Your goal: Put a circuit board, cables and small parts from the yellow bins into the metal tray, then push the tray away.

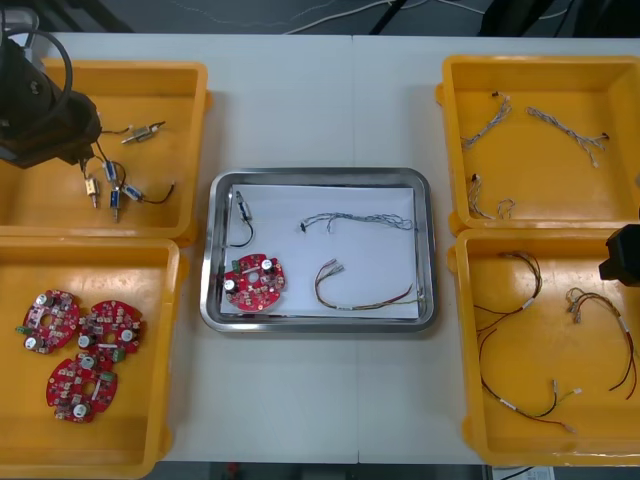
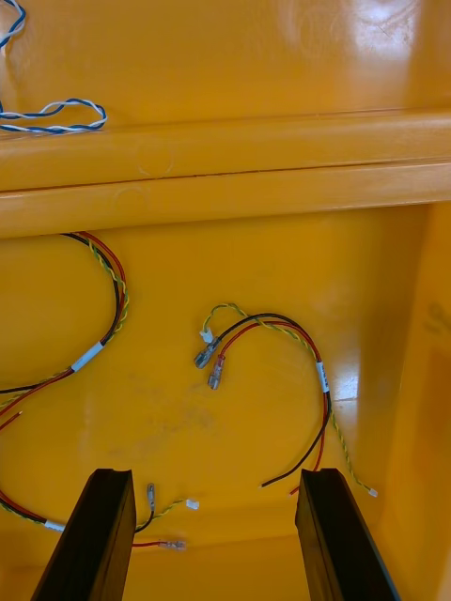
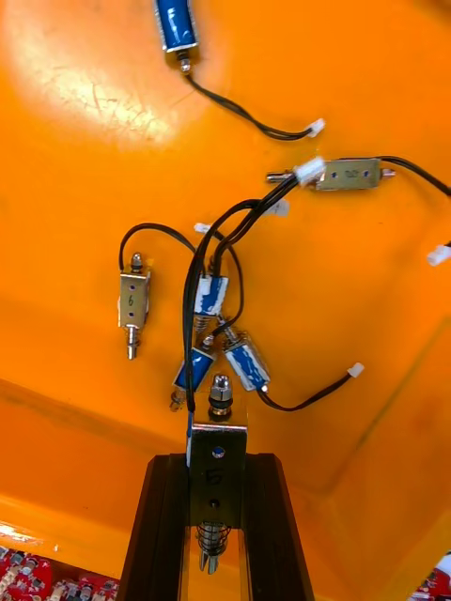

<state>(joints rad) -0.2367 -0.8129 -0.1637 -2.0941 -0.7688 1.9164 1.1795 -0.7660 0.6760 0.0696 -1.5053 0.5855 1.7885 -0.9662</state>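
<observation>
In the front view we see the tray (image 1: pixel 318 176) mid-bench, already holding a board (image 1: pixel 254 281) and some cables (image 1: pixel 360 220). The left jaws are over the far left bin (image 1: pixel 120 68) and the right jaws over the near right bin (image 1: pixel 462 350). In the right wrist view the right jaws stand wide apart and empty above a red-and-yellow cable (image 2: pixel 282 326). In the left wrist view the left jaws are clamped on a small part (image 3: pixel 217 470) lifted well above the bin floor. Its black lead (image 3: pixel 193 310) seems to thread among two blue parts (image 3: pixel 211 296). We judge that a further lift could drag those neighbours along, or that a snagged lead could tug the part loose short of the tray.
</observation>
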